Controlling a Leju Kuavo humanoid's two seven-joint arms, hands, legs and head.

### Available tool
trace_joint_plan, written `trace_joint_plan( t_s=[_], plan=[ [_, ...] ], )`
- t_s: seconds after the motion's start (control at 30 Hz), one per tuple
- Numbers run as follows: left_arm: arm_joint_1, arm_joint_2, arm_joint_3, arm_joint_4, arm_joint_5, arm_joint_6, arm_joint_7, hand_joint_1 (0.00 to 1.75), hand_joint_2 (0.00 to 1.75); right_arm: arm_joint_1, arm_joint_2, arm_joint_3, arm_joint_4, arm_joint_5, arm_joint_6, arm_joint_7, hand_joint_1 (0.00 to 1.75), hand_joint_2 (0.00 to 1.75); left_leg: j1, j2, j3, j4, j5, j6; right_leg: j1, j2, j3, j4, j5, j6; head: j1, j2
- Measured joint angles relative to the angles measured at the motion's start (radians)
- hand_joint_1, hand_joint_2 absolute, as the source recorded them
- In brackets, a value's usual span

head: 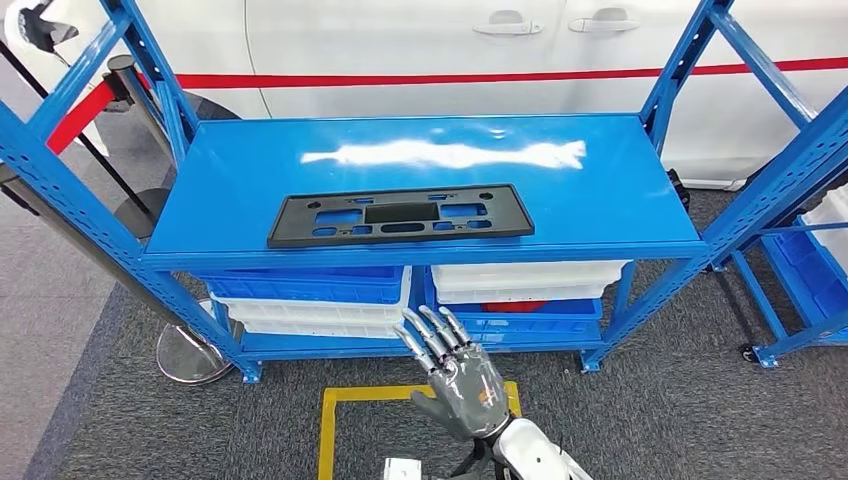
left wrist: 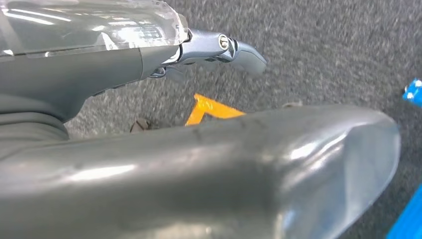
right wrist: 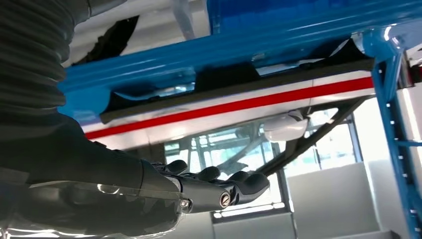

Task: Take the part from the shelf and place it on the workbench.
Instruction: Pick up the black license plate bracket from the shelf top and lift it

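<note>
One hand matters here: our right hand [head: 462, 378] is raised in front of the shelf [head: 240, 165], fingers spread and straight, holding nothing, about level with the top board and short of its front edge. Our left hand [left wrist: 219, 50] hangs over the grey carpet [left wrist: 323, 45] near a yellow floor mark [left wrist: 209, 109]; we cannot tell how its fingers lie. The part [head: 400, 214] is a flat black plate, long and thin, with several cut-out slots, lying flat near the board's front edge, about mid-width. We judge the reach is the step in hand: we should move the hand over the board's edge, then come at the plate's near long edge, since so thin a piece gives little to grip.
</note>
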Motion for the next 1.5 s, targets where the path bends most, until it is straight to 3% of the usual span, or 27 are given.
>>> trace_joint_plan(
  t_s=[0.07, 0.17, 0.23, 0.33, 0.4, 0.43, 0.5, 0.57, 0.73, 0.77, 0.83, 0.9, 0.93, 1.0, 1.07, 1.1, 1.2, 1.27, 1.37, 1.4, 1.43, 1.5],
  plan=[
    [-0.001, -0.003, 0.003, 0.0, -0.002, -0.003, -0.004, 0.0, 0.0, -0.025, 0.016, 0.026, 0.044, 0.044, -0.022, 0.018, 0.0, 1.75, -0.004, 0.0, -0.001, 0.008, -0.007, -0.009, 0.003, 0.001, 0.045, -0.101, 0.034, -0.009, -0.001, 0.0],
    [-0.001, -0.004, 0.004, 0.0, -0.005, -0.007, -0.008, 0.0, 0.0, -0.042, 0.03, 0.055, 0.081, 0.083, -0.042, 0.047, 0.0, 1.75, -0.005, 0.001, -0.004, 0.009, -0.01, -0.025, 0.005, 0.001, 0.05, -0.123, 0.034, -0.026, -0.002, 0.0],
    [-0.001, -0.004, 0.004, 0.0, -0.007, -0.01, -0.01, 0.0, 0.0, -0.06, 0.04, 0.07, 0.102, 0.095, -0.048, 0.067, 0.0, 1.75, -0.003, 0.001, -0.016, 0.037, -0.031, -0.036, 0.002, 0.0, 0.053, -0.13, 0.037, -0.039, -0.002, 0.0],
    [-0.002, -0.004, 0.004, 0.0, -0.014, -0.026, -0.013, 0.0, 0.0, -0.1, 0.068, 0.107, 0.164, 0.118, -0.059, 0.105, 0.0, 1.75, 0.002, 0.001, -0.095, 0.203, -0.114, -0.049, 0.001, -0.001, 0.056, -0.133, 0.037, -0.05, -0.004, 0.0],
    [-0.001, -0.004, 0.004, 0.0, -0.017, -0.043, -0.015, 0.0, 0.0, -0.121, 0.089, 0.133, 0.215, 0.135, -0.066, 0.13, 0.0, 1.75, 0.005, 0.002, -0.143, 0.288, -0.131, -0.054, 0.002, -0.002, 0.056, -0.132, 0.035, -0.051, -0.003, 0.0],
    [-0.001, -0.004, 0.004, 0.0, -0.019, -0.054, -0.016, 0.0, 0.0, -0.133, 0.1, 0.144, 0.241, 0.142, -0.068, 0.142, 0.0, 1.75, 0.006, 0.002, -0.142, 0.279, -0.111, -0.055, 0.001, -0.001, 0.058, -0.131, 0.033, -0.051, -0.003, 0.0],
    [-0.002, -0.003, 0.005, 0.0, -0.022, -0.076, -0.018, 0.0, 0.0, -0.16, 0.127, 0.165, 0.291, 0.156, -0.075, 0.165, 0.0, 1.75, 0.007, 0.003, -0.088, 0.156, -0.038, -0.052, 0.001, 0.0, 0.064, -0.13, 0.029, -0.046, -0.003, 0.0],
    [-0.004, -0.002, 0.005, 0.0, -0.027, -0.101, -0.02, 0.0, 0.0, -0.187, 0.152, 0.181, 0.331, 0.17, -0.083, 0.187, 0.0, 1.75, 0.004, 0.003, -0.035, 0.041, 0.003, -0.044, 0.004, 0.001, 0.067, -0.128, 0.025, -0.037, -0.003, 0.0],
    [-0.005, -0.002, 0.005, 0.0, -0.043, -0.158, -0.023, 0.0, 0.0, -0.252, 0.202, 0.212, 0.418, 0.199, -0.1, 0.247, 0.0, 1.75, 0.002, 0.002, -0.019, 0.004, 0.009, -0.013, 0.004, 0.001, 0.059, -0.111, 0.013, -0.009, -0.002, 0.0],
    [-0.006, -0.002, 0.005, 0.0, -0.045, -0.164, -0.023, 0.0, 0.0, -0.262, 0.208, 0.215, 0.43, 0.202, -0.102, 0.254, 0.0, 1.75, 0.004, 0.003, -0.015, 0.0, 0.01, -0.006, 0.004, 0.001, 0.043, -0.076, -0.006, -0.006, -0.001, 0.0],
    [-0.007, -0.002, 0.005, 0.0, -0.048, -0.168, -0.021, 0.0, 0.0, -0.276, 0.216, 0.218, 0.452, 0.205, -0.106, 0.259, 0.0, 1.75, 0.001, 0.003, -0.01, -0.001, 0.008, 0.004, 0.003, 0.0, -0.021, 0.043, -0.057, -0.003, 0.0, 0.0],
    [-0.006, -0.001, 0.005, 0.0, -0.048, -0.168, -0.02, 0.0, 0.0, -0.278, 0.218, 0.218, 0.471, 0.205, -0.107, 0.259, 0.0, 1.75, -0.003, 0.002, -0.006, -0.001, 0.003, 0.009, 0.003, 0.0, -0.082, 0.137, -0.075, -0.003, 0.0, 0.0],
    [-0.006, -0.001, 0.005, 0.0, -0.048, -0.169, -0.02, 0.0, 0.0, -0.278, 0.218, 0.218, 0.479, 0.205, -0.107, 0.259, 0.0, 1.75, -0.005, 0.001, -0.002, 0.0, -0.001, 0.01, 0.003, 0.0, -0.09, 0.137, -0.056, -0.005, 0.0, 0.0],
    [-0.005, -0.001, 0.006, 0.0, -0.048, -0.17, -0.02, 0.0, 0.0, -0.281, 0.219, 0.218, 0.491, 0.205, -0.107, 0.259, 0.0, 1.75, -0.009, -0.001, 0.012, 0.0, -0.011, 0.009, 0.006, 0.0, -0.054, 0.034, 0.024, -0.015, 0.0, 0.0],
    [-0.005, -0.002, 0.006, 0.0, -0.049, -0.171, -0.019, 0.0, 0.0, -0.287, 0.221, 0.218, 0.499, 0.205, -0.107, 0.26, 0.0, 1.75, -0.014, -0.001, 0.022, 0.001, -0.024, 0.003, 0.014, -0.001, -0.002, -0.083, 0.074, -0.028, -0.001, 0.0],
    [-0.005, -0.002, 0.006, 0.0, -0.05, -0.171, -0.019, 0.0, 0.0, -0.289, 0.222, 0.218, 0.502, 0.205, -0.108, 0.26, 0.0, 1.75, -0.014, -0.001, 0.024, 0.001, -0.028, -0.002, 0.017, -0.001, 0.011, -0.113, 0.078, -0.032, -0.002, 0.0],
    [-0.007, -0.002, 0.006, 0.0, -0.052, -0.171, -0.017, 0.0, 0.0, -0.292, 0.224, 0.217, 0.51, 0.205, -0.109, 0.264, 0.0, 1.75, -0.013, 0.002, 0.03, -0.004, -0.037, -0.017, 0.016, 0.001, 0.023, -0.133, 0.067, -0.041, -0.003, 0.0],
    [-0.009, -0.001, 0.006, 0.0, -0.054, -0.171, -0.016, 0.0, 0.0, -0.295, 0.228, 0.216, 0.513, 0.205, -0.11, 0.267, 0.0, 1.75, -0.012, 0.003, 0.021, 0.029, -0.056, -0.029, 0.008, 0.001, 0.039, -0.147, 0.064, -0.048, -0.006, 0.0],
    [-0.008, 0.0, 0.006, 0.0, -0.054, -0.171, -0.015, 0.0, 0.0, -0.299, 0.233, 0.215, 0.517, 0.205, -0.111, 0.27, 0.0, 1.75, 0.001, 0.004, -0.082, 0.211, -0.121, -0.051, 0.005, -0.001, 0.059, -0.153, 0.051, -0.056, -0.009, 0.0],
    [-0.006, 0.0, 0.006, 0.0, -0.055, -0.17, -0.014, 0.0, 0.0, -0.298, 0.234, 0.215, 0.519, 0.205, -0.111, 0.271, 0.0, 1.75, 0.005, 0.004, -0.118, 0.263, -0.129, -0.058, 0.004, 0.0, 0.065, -0.152, 0.045, -0.055, -0.009, 0.0],
    [-0.004, 0.0, 0.006, 0.0, -0.055, -0.17, -0.014, 0.0, 0.0, -0.297, 0.234, 0.215, 0.521, 0.205, -0.111, 0.272, 0.0, 1.75, 0.01, 0.004, -0.137, 0.277, -0.116, -0.063, 0.003, 0.001, 0.073, -0.152, 0.039, -0.054, -0.008, 0.0],
    [-0.001, 0.001, 0.006, 0.0, -0.056, -0.169, -0.014, 0.0, 0.0, -0.296, 0.234, 0.214, 0.524, 0.205, -0.111, 0.273, 0.0, 1.75, 0.019, 0.004, -0.12, 0.196, -0.035, -0.071, -0.002, 0.004, 0.092, -0.15, 0.024, -0.046, -0.008, 0.0]
  ],
)
